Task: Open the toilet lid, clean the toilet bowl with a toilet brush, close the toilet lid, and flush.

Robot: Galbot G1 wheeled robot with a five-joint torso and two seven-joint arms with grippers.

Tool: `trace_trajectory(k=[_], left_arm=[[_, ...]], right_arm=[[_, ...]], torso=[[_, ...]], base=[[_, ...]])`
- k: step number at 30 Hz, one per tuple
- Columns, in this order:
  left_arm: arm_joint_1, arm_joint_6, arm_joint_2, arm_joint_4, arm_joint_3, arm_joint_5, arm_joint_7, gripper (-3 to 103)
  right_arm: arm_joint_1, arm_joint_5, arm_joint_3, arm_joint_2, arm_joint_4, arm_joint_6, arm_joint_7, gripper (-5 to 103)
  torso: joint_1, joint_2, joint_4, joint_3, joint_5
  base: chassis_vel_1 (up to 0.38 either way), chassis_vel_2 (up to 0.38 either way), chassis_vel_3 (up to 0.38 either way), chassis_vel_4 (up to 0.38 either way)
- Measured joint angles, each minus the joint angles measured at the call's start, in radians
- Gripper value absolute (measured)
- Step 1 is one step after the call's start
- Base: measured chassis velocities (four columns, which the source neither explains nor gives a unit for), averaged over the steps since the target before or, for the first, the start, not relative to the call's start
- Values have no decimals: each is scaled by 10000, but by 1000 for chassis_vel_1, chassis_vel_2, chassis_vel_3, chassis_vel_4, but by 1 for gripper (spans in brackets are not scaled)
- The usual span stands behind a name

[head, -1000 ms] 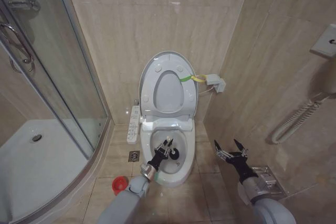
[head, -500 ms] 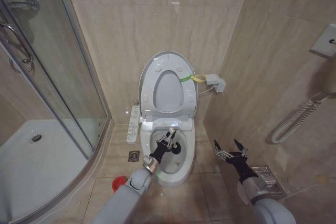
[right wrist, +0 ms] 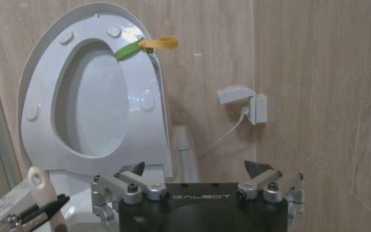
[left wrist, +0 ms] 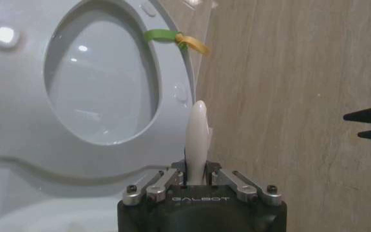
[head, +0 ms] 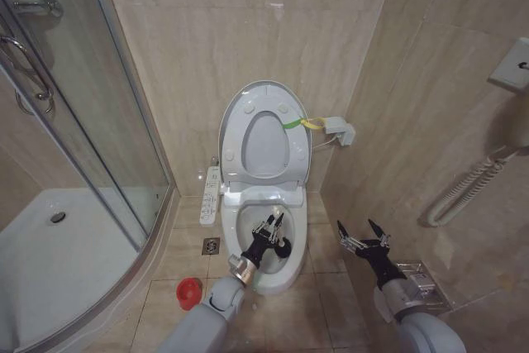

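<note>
In the head view the toilet lid (head: 264, 134) stands raised against the wall, and the left gripper (head: 269, 229) reaches over the toilet bowl (head: 291, 266), clamped on the toilet brush (head: 276, 215); the right gripper (head: 362, 232) hangs beside the bowl, fingers spread and empty. The left wrist view shows the white handle (left wrist: 197, 140) pinched upright between closed fingers. The right wrist view shows wide-apart fingers (right wrist: 137, 170) facing the lid.
</note>
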Motion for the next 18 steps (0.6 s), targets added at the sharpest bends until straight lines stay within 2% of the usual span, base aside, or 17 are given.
trace_trajectory(k=[1,2,5,11,18], left_arm=[[0,0,0,0,0,0,0,19],[-59,-217,-109,370,-22,-258,289,19],[-168,-508,-260,917,-47,-448,629,19],[-451,-829,-345,1846,-178,-445,898,19],[-943,-1146,-116,2916,-411,-399,1254,19]], right_arm=[[0,0,0,0,0,0,0,100],[0,0,0,0,0,0,0,100],[0,0,0,0,0,0,-1,100],[0,0,0,0,0,0,-1,100],[0,0,0,0,0,0,1,100]], torso=[[0,0,0,0,0],[0,1,0,0,0],[0,1,0,0,0],[0,3,-1,0,-1],[0,2,-2,0,-4]], base=[[0,0,0,0],[0,0,0,0],[0,0,0,0],[0,0,0,0],[0,0,0,0]])
